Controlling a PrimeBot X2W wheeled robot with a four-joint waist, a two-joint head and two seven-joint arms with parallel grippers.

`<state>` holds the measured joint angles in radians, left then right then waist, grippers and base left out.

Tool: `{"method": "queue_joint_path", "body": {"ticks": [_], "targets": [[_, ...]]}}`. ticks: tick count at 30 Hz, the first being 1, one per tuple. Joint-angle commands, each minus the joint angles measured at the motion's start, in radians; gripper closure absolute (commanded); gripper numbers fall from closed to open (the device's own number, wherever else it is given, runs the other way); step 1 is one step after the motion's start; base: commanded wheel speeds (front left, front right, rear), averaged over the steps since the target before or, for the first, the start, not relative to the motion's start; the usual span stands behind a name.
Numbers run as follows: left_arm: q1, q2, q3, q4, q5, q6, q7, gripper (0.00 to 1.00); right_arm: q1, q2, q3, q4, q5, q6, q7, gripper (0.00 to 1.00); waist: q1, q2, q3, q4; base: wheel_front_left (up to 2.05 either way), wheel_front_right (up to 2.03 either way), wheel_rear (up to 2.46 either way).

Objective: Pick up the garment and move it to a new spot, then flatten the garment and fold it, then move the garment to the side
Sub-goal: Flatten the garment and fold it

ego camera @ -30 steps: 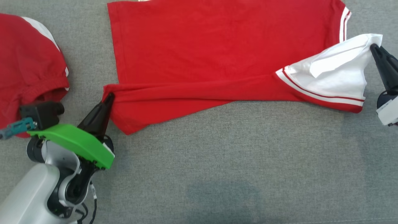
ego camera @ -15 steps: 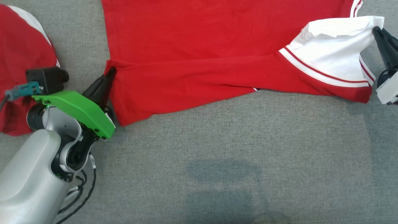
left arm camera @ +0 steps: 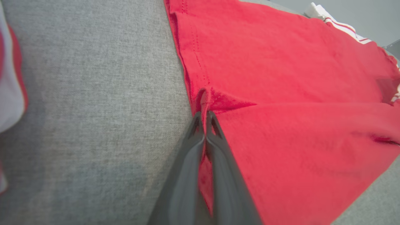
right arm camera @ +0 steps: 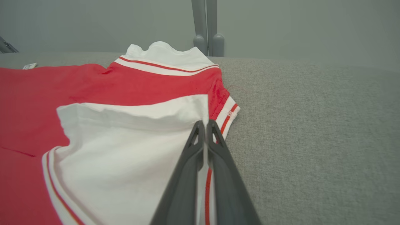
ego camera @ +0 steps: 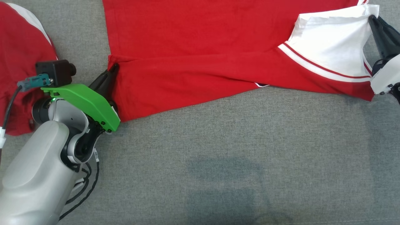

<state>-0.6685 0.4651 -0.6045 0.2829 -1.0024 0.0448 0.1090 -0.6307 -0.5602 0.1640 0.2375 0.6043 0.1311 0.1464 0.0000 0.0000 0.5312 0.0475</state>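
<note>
The garment (ego camera: 193, 40) is a red shirt with white, red-striped trim, spread over the grey cloth surface; its near strip is folded up over the body. My left gripper (ego camera: 115, 66) is shut on the red hem corner (left arm camera: 204, 97) at the left. My right gripper (ego camera: 372, 17) is shut on the white fabric (right arm camera: 175, 115) at the right end, lifting that corner over the red body. In the right wrist view the other white striped cuff (right arm camera: 165, 59) lies flat beyond.
A second red and white garment (ego camera: 22, 53) lies at the far left, partly behind my left arm (ego camera: 40, 168). The grey cloth surface (ego camera: 234, 156) stretches open toward the near side. A grey post (right arm camera: 207, 25) stands beyond the surface's far edge.
Both grippers have carried the near edge of the garment away from me, folding it further over the body. The head camera has stayed still.
</note>
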Motion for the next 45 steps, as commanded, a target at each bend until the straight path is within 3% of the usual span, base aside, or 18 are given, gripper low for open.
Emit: {"method": "queue_joint_path", "body": {"ticks": [1,9,18,23,30,42,44,45], "targets": [[-0.011,0.006,0.002,0.013,-0.002,-0.003,-0.006,0.00,-0.006,0.009,0.004,0.015,-0.012,-0.001,-0.005,0.00,0.0000,0.0000,-0.005,0.001,0.00,0.00,0.00],[0.072,0.021,0.027,-0.027,-0.044,0.009,-0.026,0.00,0.081,0.002,-0.020,-0.044,0.002,-0.001,-0.015,0.00,0.0000,0.0000,-0.051,-0.001,0.00,0.00,0.00],[0.336,0.092,0.056,-0.281,-0.115,0.127,-0.012,0.00,0.385,0.026,-0.091,-0.215,0.056,-0.001,0.119,0.00,0.0000,0.0000,-0.096,-0.026,0.00,0.00,0.00],[0.402,0.105,0.058,-0.353,-0.132,0.168,-0.007,0.00,0.453,0.056,-0.133,-0.250,0.048,-0.001,0.162,0.00,0.0000,0.0000,-0.090,-0.025,0.00,0.00,0.00],[0.365,0.092,0.048,-0.357,-0.139,0.176,0.024,0.00,0.423,0.068,-0.129,-0.286,0.018,-0.001,0.193,0.00,0.0000,0.0000,-0.068,-0.012,0.00,0.00,0.00],[0.305,0.054,0.026,-0.290,-0.142,0.151,0.049,0.00,0.373,0.058,-0.119,-0.262,0.001,-0.001,0.216,0.00,0.0000,0.0000,-0.048,-0.004,0.00,0.00,0.00],[0.300,0.050,0.023,-0.281,-0.146,0.149,0.053,0.00,0.366,0.056,-0.123,-0.259,0.007,-0.001,0.215,0.05,0.0000,0.0000,-0.046,-0.006,0.00,0.00,0.00],[0.298,0.049,0.022,-0.276,-0.147,0.148,0.056,0.00,0.361,0.055,-0.122,-0.256,0.010,-0.001,0.215,0.14,0.0000,0.0000,-0.045,-0.006,0.00,0.00,0.00]]}}
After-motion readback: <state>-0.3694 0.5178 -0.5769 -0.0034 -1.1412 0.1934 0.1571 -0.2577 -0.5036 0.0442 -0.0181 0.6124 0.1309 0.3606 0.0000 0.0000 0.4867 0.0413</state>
